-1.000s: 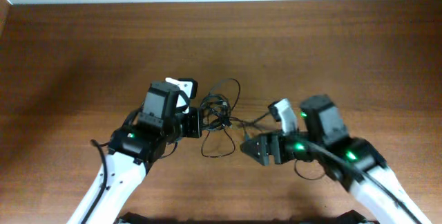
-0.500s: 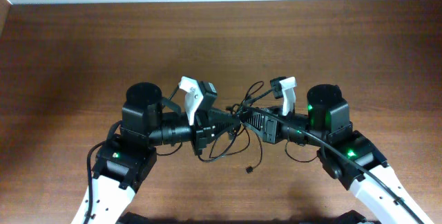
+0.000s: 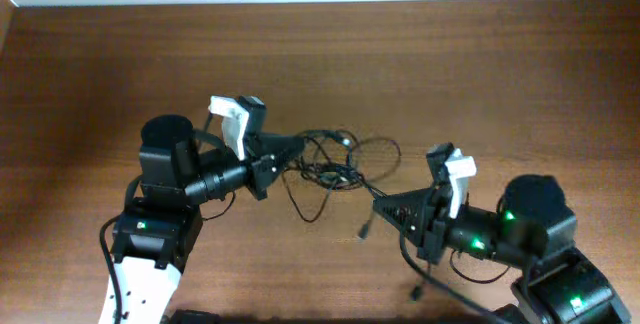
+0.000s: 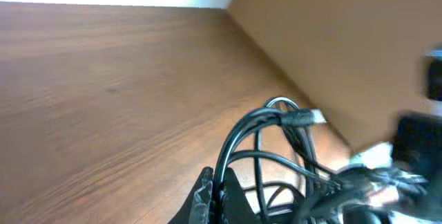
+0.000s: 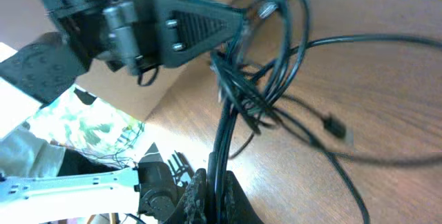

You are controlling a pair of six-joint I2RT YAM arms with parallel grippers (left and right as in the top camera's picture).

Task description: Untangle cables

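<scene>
The cables (image 3: 330, 164) are thin black cords in a tangled bunch, strung in the air between my two grippers above the wooden table. My left gripper (image 3: 290, 150) is shut on a few strands at the bunch's left end; in the left wrist view the cables (image 4: 276, 117) run up from between its fingers (image 4: 204, 189). My right gripper (image 3: 380, 203) is shut on strands at the lower right; in the right wrist view the cables (image 5: 259, 89) rise from its fingers (image 5: 197, 196) toward the left gripper (image 5: 231, 22). A loose plug (image 3: 362, 232) dangles below.
The brown wooden table (image 3: 480, 74) stretches wide behind and to both sides of the arms, ending at a white wall along the far edge (image 3: 320, 2). Both white arm bodies, left (image 3: 150, 254) and right (image 3: 540, 254), fill the near corners.
The right gripper went from open to shut on the cables. Both arms then drew apart, left toward the left, right toward the near right, stretching the bunch out between them.
</scene>
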